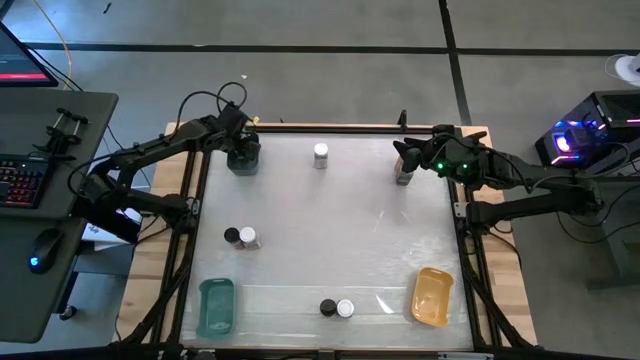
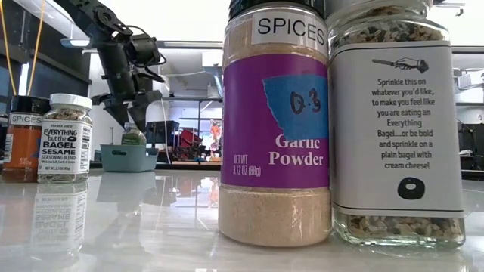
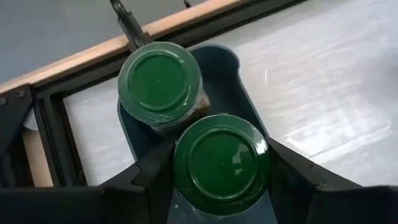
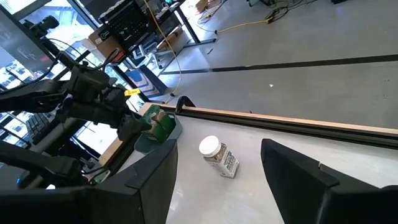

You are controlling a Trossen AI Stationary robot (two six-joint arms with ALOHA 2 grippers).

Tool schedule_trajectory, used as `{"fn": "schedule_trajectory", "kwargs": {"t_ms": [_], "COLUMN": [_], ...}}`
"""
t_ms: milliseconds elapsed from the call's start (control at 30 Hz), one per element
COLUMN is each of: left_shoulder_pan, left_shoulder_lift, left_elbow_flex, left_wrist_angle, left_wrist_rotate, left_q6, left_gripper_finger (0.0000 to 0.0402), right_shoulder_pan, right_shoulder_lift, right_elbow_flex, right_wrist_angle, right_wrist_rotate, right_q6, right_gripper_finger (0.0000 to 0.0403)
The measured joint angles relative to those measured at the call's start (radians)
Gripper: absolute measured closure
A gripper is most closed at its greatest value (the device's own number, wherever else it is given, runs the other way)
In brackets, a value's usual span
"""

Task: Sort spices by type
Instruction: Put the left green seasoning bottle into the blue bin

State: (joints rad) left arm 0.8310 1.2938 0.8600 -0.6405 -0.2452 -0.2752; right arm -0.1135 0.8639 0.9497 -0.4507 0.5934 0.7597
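The left gripper (image 3: 221, 177) sits over a dark teal tray (image 1: 243, 160) at the table's far left corner, its fingers (image 3: 149, 180) flanking a green-lidded jar (image 3: 221, 163) standing beside a second green-lidded jar (image 3: 160, 79) in that tray. The right gripper (image 1: 404, 163) hovers near the far right corner, fingers parted, over a jar (image 1: 403, 177); whether it grips is unclear. A white-lidded jar (image 1: 320, 154) stands alone by the far edge. A black-and-white pair (image 1: 240, 237) stands left of centre, another pair (image 1: 336, 308) at the near edge between a teal tray (image 1: 216, 307) and an orange tray (image 1: 432, 296)

Green-lidded jars (image 3: 221, 163) — teal tray (image 3: 233, 81)
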Motion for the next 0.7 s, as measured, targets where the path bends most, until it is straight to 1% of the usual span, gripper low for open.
{"fn": "schedule_trajectory", "kwargs": {"t_ms": [167,533,700], "left_shoulder_pan": [0.000,0.000,0.000], "left_shoulder_lift": [0.000,0.000,0.000], "left_elbow_flex": [0.000,0.000,0.000], "left_wrist_angle": [0.021,0.017,0.006], "left_wrist_rotate": [-0.010,-0.011,-0.003], "left_q6": [0.025,0.016,0.015], "left_gripper_finger": [0.0210,0.0206,0.0181], "right_shoulder_pan": [0.000,0.000,0.000], "right_shoulder_lift": [0.000,0.000,0.000], "right_elbow_flex": [0.000,0.000,0.000], "right_wrist_angle": [0.000,0.001,0.001], "right_wrist_rotate": [0.000,0.000,0.001], "right_q6": [0.001,0.003,0.003], "right_gripper_finger": [0.0176,0.0176,0.0176]}}
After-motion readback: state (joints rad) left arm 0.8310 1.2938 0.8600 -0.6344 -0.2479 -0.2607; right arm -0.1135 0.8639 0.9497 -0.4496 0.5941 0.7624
